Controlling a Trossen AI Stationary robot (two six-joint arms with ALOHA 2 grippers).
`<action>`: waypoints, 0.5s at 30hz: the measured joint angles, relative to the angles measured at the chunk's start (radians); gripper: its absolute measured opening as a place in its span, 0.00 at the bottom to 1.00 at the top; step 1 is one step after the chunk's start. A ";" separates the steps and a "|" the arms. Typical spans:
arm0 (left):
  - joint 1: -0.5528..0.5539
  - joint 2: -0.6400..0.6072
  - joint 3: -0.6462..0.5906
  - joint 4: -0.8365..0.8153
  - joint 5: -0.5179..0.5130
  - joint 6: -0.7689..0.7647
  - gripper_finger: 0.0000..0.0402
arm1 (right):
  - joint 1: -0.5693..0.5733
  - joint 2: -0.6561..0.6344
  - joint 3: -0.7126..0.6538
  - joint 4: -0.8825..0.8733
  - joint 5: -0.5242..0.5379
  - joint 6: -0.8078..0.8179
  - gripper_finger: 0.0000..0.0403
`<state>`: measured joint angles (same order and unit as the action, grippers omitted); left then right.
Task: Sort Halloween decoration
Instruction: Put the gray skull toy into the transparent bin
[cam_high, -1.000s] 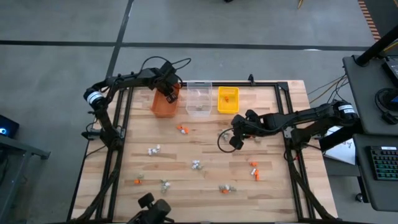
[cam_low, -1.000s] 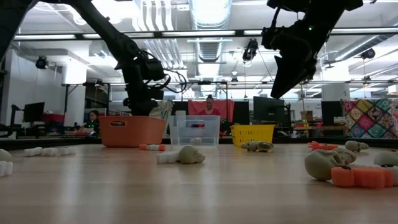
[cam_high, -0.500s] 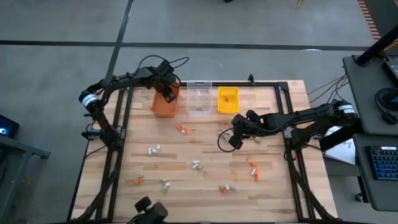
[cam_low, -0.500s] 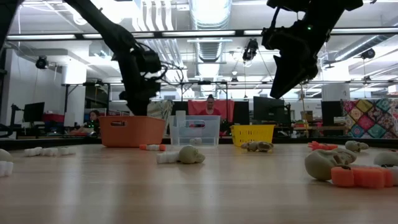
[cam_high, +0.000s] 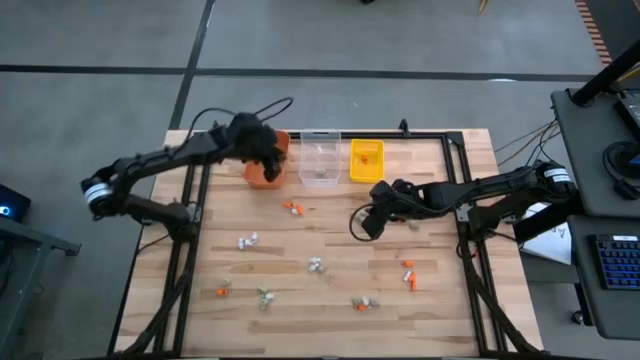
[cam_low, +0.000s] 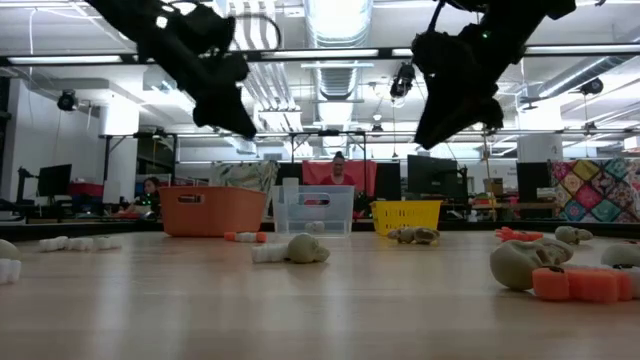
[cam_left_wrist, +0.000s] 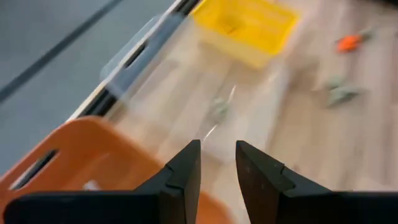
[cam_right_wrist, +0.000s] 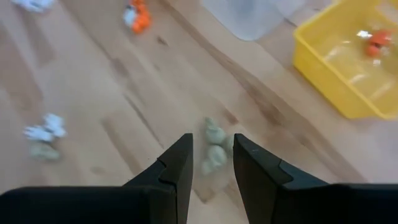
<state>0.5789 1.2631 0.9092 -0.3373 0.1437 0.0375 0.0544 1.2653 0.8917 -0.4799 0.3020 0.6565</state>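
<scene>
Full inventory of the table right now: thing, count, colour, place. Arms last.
Orange bin: one, back edge of table, leftmost of the row.
Clear bin: one, middle of the row, a small grey-tan piece inside.
Yellow bin: one, rightmost of the row, an orange piece inside.
Trinkets: about ten small clusters, orange, white and grey-tan, scattered over the wooden table in front of the bins.
Left gripper: above the orange bin, fingers slightly apart, nothing between them.
Right gripper: above a grey-tan trinket at table centre-right, fingers apart, nothing held.
</scene>
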 joint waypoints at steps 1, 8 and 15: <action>-0.026 -0.029 -0.032 0.040 0.000 -0.013 0.20 | 0.000 0.000 0.000 0.018 -0.012 0.001 0.25; -0.204 -0.201 -0.250 0.357 0.000 -0.110 0.20 | 0.000 0.000 0.000 0.081 -0.050 0.030 0.24; -0.307 -0.273 -0.383 0.639 -0.002 -0.180 0.20 | 0.000 0.001 0.000 0.074 -0.077 0.075 0.21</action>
<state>0.2723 0.9905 0.5266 0.3018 0.1413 -0.1427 0.0540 1.2663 0.8921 -0.4061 0.2248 0.7314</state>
